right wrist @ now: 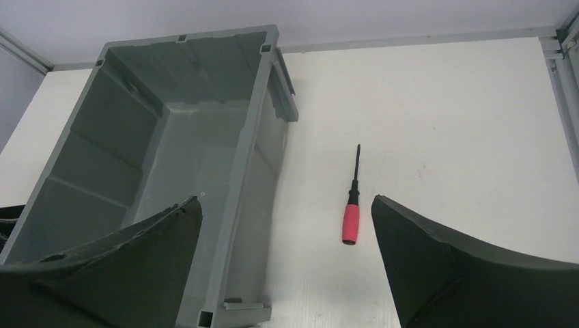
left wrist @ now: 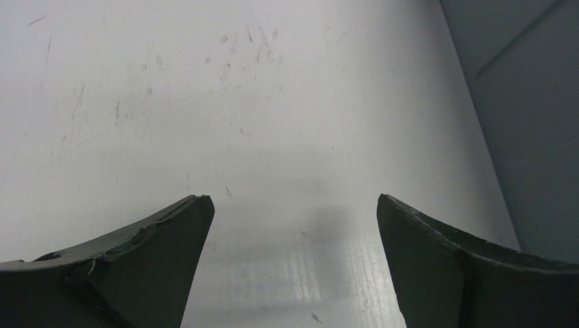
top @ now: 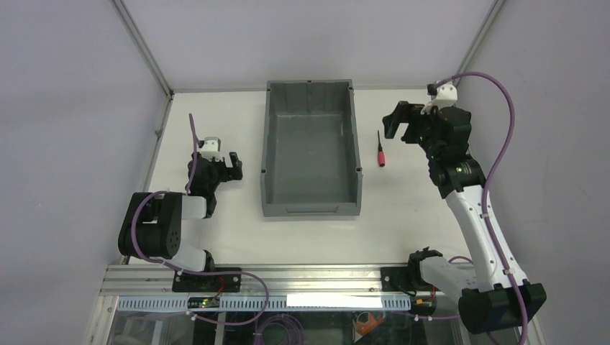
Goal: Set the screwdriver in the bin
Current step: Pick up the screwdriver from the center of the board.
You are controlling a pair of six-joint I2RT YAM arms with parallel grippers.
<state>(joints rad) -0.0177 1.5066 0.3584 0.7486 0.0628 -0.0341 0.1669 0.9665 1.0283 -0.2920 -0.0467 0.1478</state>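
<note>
The small red-handled screwdriver (top: 380, 151) lies flat on the white table just right of the bin (top: 270, 144), its thin black shaft pointing to the back. In the right wrist view the screwdriver (right wrist: 351, 208) lies on the table between the spread fingers, closer to the right one, with the dark grey bin (right wrist: 232, 178) at the left, nothing in it. My right gripper (top: 394, 122) hovers open just right of the screwdriver; in its own wrist view the right gripper (right wrist: 287, 205) holds nothing. My left gripper (top: 234, 164) rests open left of the bin; in its wrist view the left gripper (left wrist: 293, 201) shows bare table and the bin's grey side at the right.
A metal frame post and rail run along the table's left edge (top: 160, 136) and back edge. Grey walls close in the left, back and right sides. A purple cable (top: 503, 122) loops from the right arm.
</note>
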